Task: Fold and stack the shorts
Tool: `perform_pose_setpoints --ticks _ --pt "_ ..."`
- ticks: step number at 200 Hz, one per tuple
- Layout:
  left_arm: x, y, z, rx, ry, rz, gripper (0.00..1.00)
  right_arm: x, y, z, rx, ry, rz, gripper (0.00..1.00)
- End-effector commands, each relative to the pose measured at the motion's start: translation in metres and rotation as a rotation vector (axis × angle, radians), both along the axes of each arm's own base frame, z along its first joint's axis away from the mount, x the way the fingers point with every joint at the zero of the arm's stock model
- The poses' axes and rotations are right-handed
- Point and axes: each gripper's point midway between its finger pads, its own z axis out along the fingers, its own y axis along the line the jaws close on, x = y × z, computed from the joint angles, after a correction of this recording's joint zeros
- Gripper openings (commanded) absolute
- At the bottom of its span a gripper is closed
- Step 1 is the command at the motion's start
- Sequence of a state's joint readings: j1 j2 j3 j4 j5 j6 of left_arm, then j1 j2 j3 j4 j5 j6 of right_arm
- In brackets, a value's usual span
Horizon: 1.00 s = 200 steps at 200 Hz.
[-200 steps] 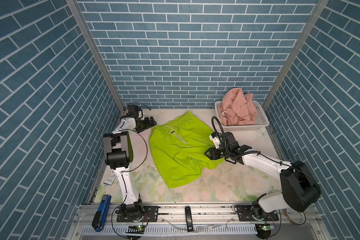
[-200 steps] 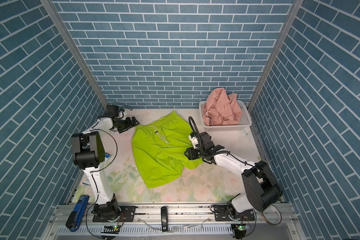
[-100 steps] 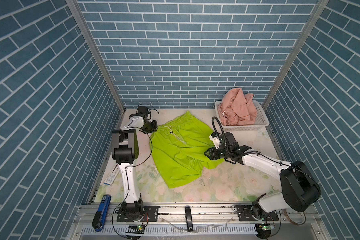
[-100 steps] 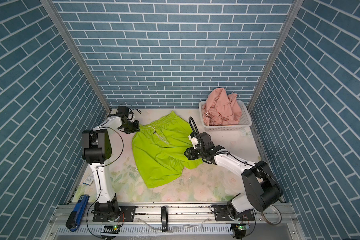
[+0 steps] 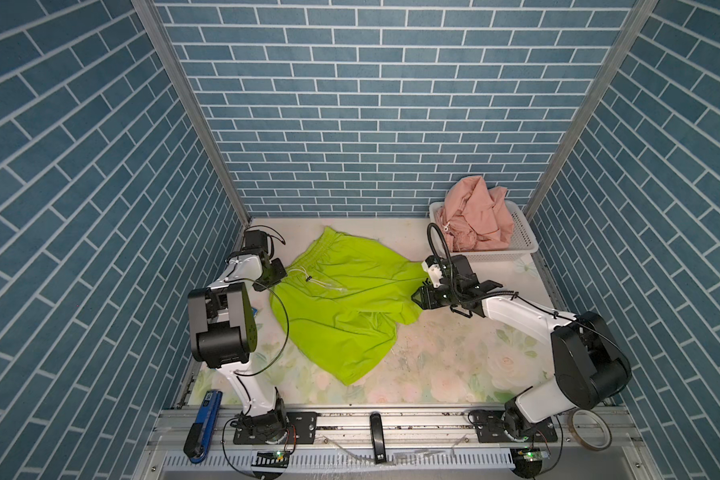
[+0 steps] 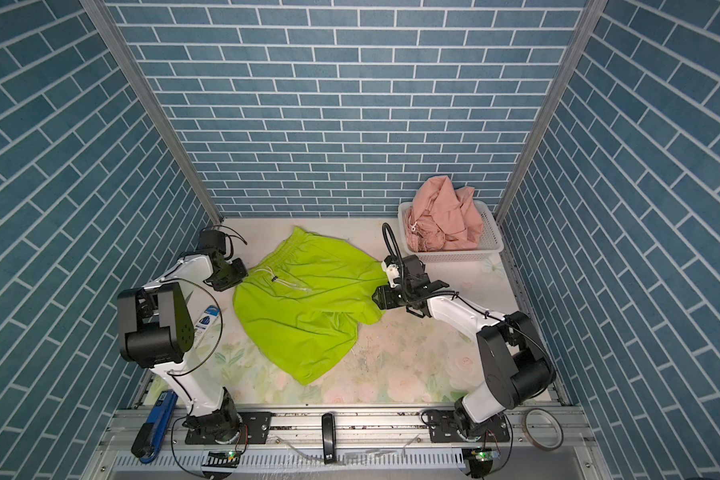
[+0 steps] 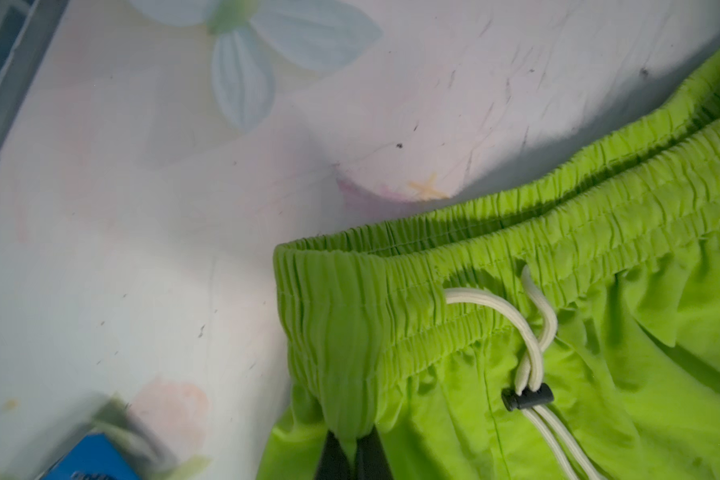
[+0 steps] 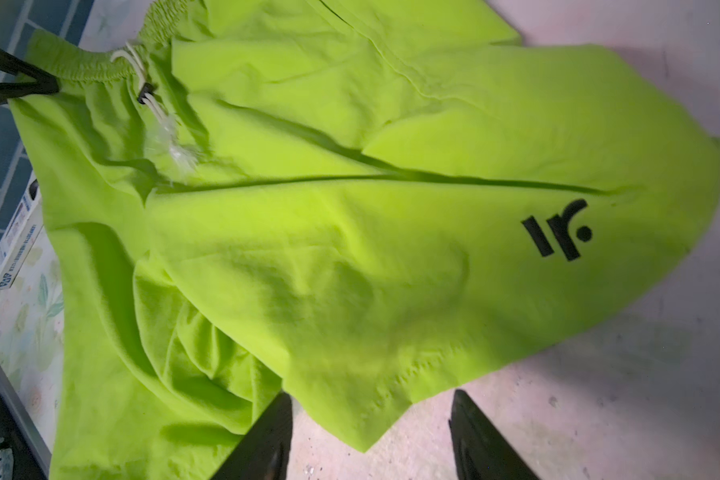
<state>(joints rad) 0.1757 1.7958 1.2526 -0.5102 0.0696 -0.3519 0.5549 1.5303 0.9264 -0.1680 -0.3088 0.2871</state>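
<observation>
Floral table (image 5: pixel 433 374) | green shorts (image 5: pixel 341 307) unfolded | my left hand (image 7: pixel 352 455) grips waistband (image 7: pixel 516 232) | right hand (image 8: pixel 371 415) open | pink shorts (image 5: pixel 476 216) in basket (image 5: pixel 524 241)

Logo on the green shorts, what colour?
Black logo on the lime green shorts; right wrist view shows it best.

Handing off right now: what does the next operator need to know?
Left gripper: shut on a waistband corner of the lime green shorts.
Right gripper: open, fingers either side of a leg hem corner, not gripping.
The lime green shorts lie spread on the table, unfolded.
Pink shorts: crumpled in the white basket.
Done: nothing folded. Left: fold both, stack them.
</observation>
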Motion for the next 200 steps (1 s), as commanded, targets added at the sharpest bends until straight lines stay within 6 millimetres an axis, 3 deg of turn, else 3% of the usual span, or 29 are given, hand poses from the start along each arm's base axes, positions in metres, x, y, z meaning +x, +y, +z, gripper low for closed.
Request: perform_pose_setpoints --ticks 1,14,27,53,97,118,142,169,200 --pt "0.014 0.005 0.014 0.027 -0.056 0.011 0.06 -0.037 0.012 0.007 0.005 0.031 0.112 0.61" --pt "0.017 -0.001 0.015 -0.002 -0.069 -0.002 0.06 -0.058 0.017 0.005 0.014 0.046 0.113 0.62" --pt "0.014 -0.003 0.014 -0.007 -0.075 0.0 0.0 -0.075 0.022 -0.007 -0.003 0.072 0.107 0.62" --pt "0.005 -0.004 0.007 -0.006 -0.068 -0.003 0.0 -0.089 0.036 -0.041 0.009 0.161 0.056 0.62" --pt "-0.003 -0.007 -0.002 -0.013 -0.043 -0.017 0.0 -0.09 0.064 -0.065 -0.011 0.178 0.067 0.59" --pt "-0.003 -0.01 -0.001 -0.027 -0.047 -0.026 0.0 -0.086 0.069 -0.069 -0.013 0.179 0.063 0.51" --pt "-0.006 -0.011 -0.002 -0.031 -0.041 -0.026 0.0 -0.08 0.064 -0.08 -0.077 0.18 0.03 0.38" --pt "-0.014 -0.014 -0.004 -0.046 -0.036 -0.021 0.0 -0.069 0.047 -0.084 -0.164 0.187 0.001 0.0" --pt "-0.022 -0.024 -0.009 -0.104 -0.039 -0.016 0.0 -0.026 0.0 -0.072 -0.203 0.17 -0.078 0.0"
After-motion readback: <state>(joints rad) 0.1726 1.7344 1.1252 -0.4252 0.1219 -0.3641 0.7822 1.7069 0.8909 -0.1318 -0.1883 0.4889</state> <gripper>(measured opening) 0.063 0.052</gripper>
